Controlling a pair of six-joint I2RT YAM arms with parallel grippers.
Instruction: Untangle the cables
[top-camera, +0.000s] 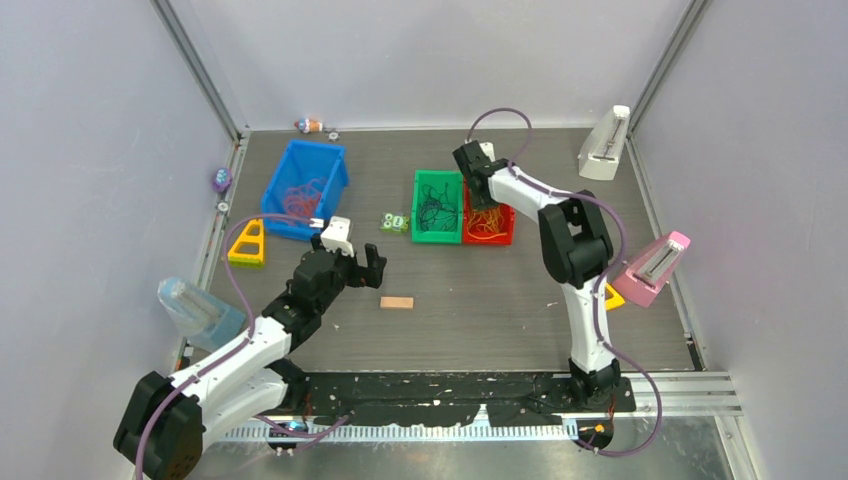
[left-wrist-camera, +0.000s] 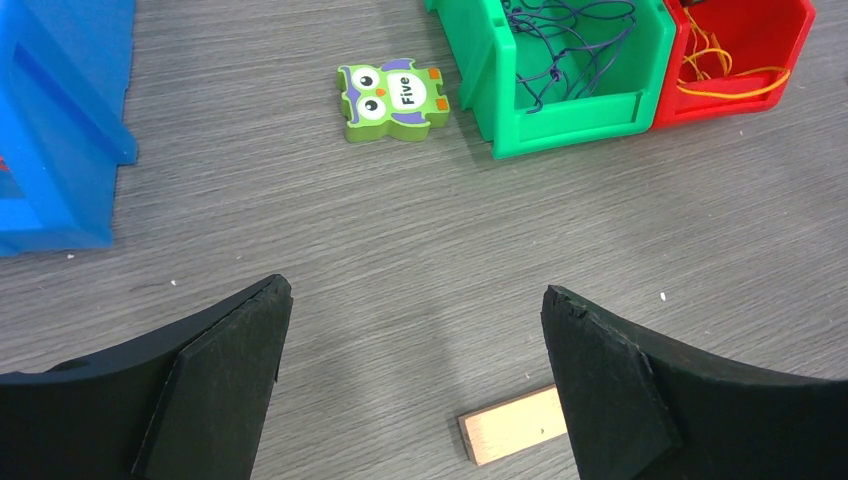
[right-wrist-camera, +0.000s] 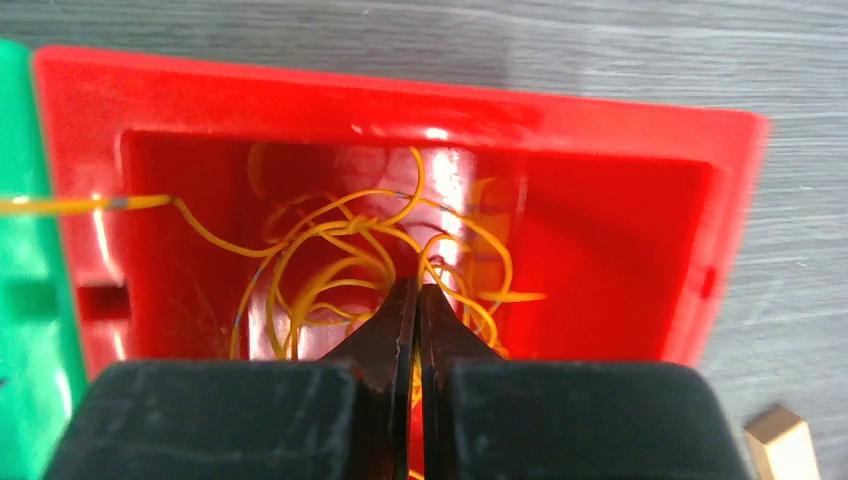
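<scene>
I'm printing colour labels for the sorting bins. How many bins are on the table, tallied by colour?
Blue bin: 1
Green bin: 1
Red bin: 1
Total: 3

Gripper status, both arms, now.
Left gripper: open, empty.
Right gripper: shut, tips among the yellow cables in the red bin; grip on a strand cannot be told.
</scene>
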